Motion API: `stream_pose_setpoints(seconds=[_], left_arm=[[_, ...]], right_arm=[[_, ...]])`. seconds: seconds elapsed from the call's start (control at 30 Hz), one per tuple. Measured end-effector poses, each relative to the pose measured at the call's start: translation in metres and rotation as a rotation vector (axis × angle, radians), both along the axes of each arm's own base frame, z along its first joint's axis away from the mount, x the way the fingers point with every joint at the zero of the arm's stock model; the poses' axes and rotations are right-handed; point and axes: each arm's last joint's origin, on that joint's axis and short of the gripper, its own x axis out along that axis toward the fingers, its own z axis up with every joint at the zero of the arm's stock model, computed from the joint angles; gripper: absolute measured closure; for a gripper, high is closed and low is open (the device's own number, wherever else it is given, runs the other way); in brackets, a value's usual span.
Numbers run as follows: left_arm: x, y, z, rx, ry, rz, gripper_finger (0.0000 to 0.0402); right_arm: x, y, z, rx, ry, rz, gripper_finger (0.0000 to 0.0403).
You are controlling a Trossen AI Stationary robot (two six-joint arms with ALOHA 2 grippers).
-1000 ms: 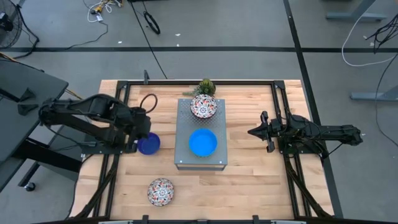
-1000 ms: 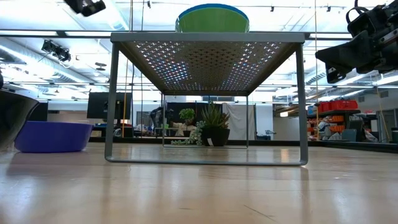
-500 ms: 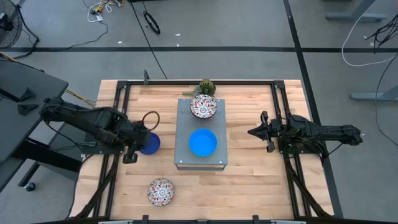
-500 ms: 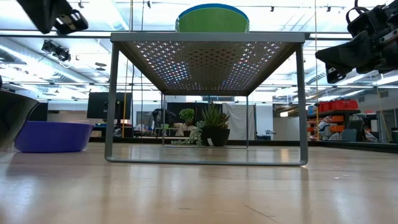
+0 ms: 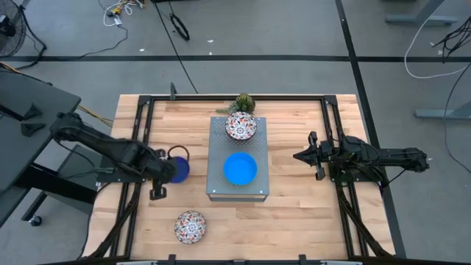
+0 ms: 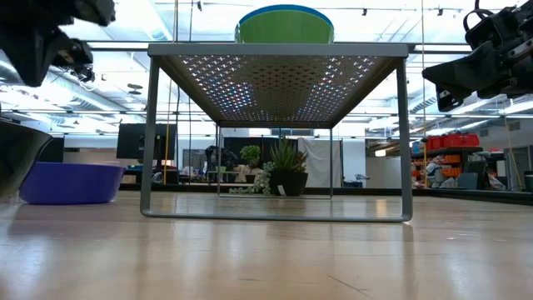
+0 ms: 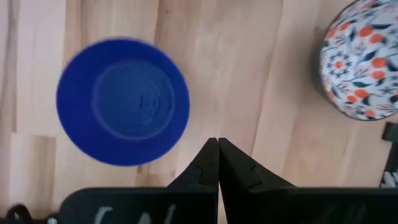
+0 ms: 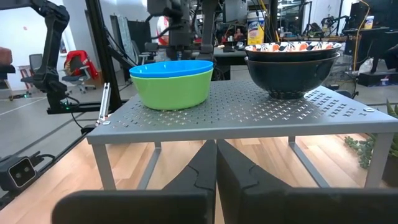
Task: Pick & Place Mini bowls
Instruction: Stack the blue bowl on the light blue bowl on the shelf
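Plainly, the left gripper (image 7: 217,144) has its jaws pressed together with nothing between them, hanging above the table (image 5: 294,213) and looking down on the dark blue bowl (image 7: 123,101), which sits upright on the wood just left of the grey perforated box (image 5: 218,184). Being closed and empty above a bowl that rests alone, this gripper does not hold it; whether it means to return for it cannot be told. A floral bowl (image 7: 362,62) lies near, at the table's front edge, cut off by the wrist picture's border.

The right gripper (image 8: 216,149) waits on the right side of the table, jaws likewise shut and empty, pointing level at the box. On the box top, the light blue bowl (image 8: 171,67) nests inside the green bowl (image 8: 174,89), so the blue rim shows above the green wall from the side, and from above the green one is hidden altogether. Beside them a second floral bowl (image 8: 292,46) sits in a dark bowl (image 8: 289,74), whose colour is hard to judge. A small plant (image 5: 243,101) stands behind the box. Any seventh bowl is not visible; it may be hidden in a stack.
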Motion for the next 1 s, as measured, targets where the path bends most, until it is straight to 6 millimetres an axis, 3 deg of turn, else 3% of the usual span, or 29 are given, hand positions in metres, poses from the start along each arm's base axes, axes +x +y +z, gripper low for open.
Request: stream_pose_setpoints(seconds=[0.23, 0.7, 1.0], left_arm=[[0.007, -0.008, -0.016, 0.004, 0.037, 0.004, 0.0384], [0.014, -0.021, -0.03, 0.09, 0.093, -0.074, 0.0211], [0.009, -0.024, -0.041, 0.107, 0.113, -0.099, 0.0179]], right_arm=[[0.0, 0.0, 0.0, 0.0, 0.0, 0.0, 0.0392], [0.0, 0.0, 0.0, 0.0, 0.0, -0.001, 0.0392], [0.0, 0.0, 0.0, 0.0, 0.0, 0.0, 0.0392]])
